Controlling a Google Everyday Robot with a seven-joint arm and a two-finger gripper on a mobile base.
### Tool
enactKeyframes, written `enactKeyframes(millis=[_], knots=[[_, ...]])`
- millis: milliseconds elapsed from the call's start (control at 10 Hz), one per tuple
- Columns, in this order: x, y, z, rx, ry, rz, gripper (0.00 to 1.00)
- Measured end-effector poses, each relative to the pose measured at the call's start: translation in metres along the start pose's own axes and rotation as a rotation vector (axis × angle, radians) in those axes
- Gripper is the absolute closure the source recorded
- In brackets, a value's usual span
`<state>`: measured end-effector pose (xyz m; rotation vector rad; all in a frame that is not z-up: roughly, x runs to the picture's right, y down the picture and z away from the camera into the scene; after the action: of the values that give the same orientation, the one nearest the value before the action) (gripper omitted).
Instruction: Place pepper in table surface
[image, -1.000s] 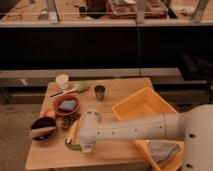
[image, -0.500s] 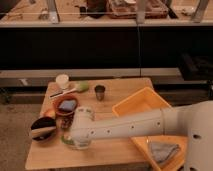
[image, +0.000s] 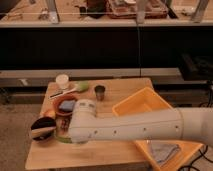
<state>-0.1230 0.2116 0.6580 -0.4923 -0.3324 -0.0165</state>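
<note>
Wooden bench (image: 107, 151) across the lower half, planks running left to right. Over it, reaching in from the right edge, a thick white arm (image: 135, 129) ending in a rounded wrist above the bench's left part. Big yellow bin (image: 134, 103) on the right, partly behind the arm. Further left, a dark round bowl (image: 41, 129) and a reddish bowl (image: 66, 106); behind them a white cup (image: 62, 80) and a small dark cup (image: 100, 91).

Gripper (image: 71, 137) tucked below the wrist, over the bench's front-left area beside the dark bowl; released or clenched, cannot tell. Just at its left lower edge, a slim green curve, probably the pepper (image: 61, 139), long axis roughly left to right, above or on the wood, cannot tell. How near the set-down, not clear: height unreadable, bare planks directly in front.
</note>
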Motion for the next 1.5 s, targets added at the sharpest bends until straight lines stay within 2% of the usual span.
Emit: enactKeyframes(millis=[100, 200, 300, 400, 600, 800, 1000, 1200, 1500], knots=[[0.002, 0.0, -0.005, 0.009, -0.038, 0.001, 0.94], [0.005, 0.001, -0.007, 0.002, -0.042, 0.015, 0.94], [0.011, 0.002, -0.008, -0.013, -0.03, 0.034, 0.94], [0.02, 0.003, -0.008, -0.036, 0.008, 0.069, 0.94], [0.034, 0.005, -0.001, -0.085, 0.042, 0.123, 0.94], [0.06, 0.013, 0.02, -0.133, 0.044, 0.18, 0.94], [0.078, 0.029, 0.045, -0.171, 0.027, 0.217, 0.93], [0.086, 0.041, 0.061, -0.214, 0.035, 0.231, 0.81], [0.089, 0.047, 0.07, -0.254, 0.078, 0.242, 0.49]])
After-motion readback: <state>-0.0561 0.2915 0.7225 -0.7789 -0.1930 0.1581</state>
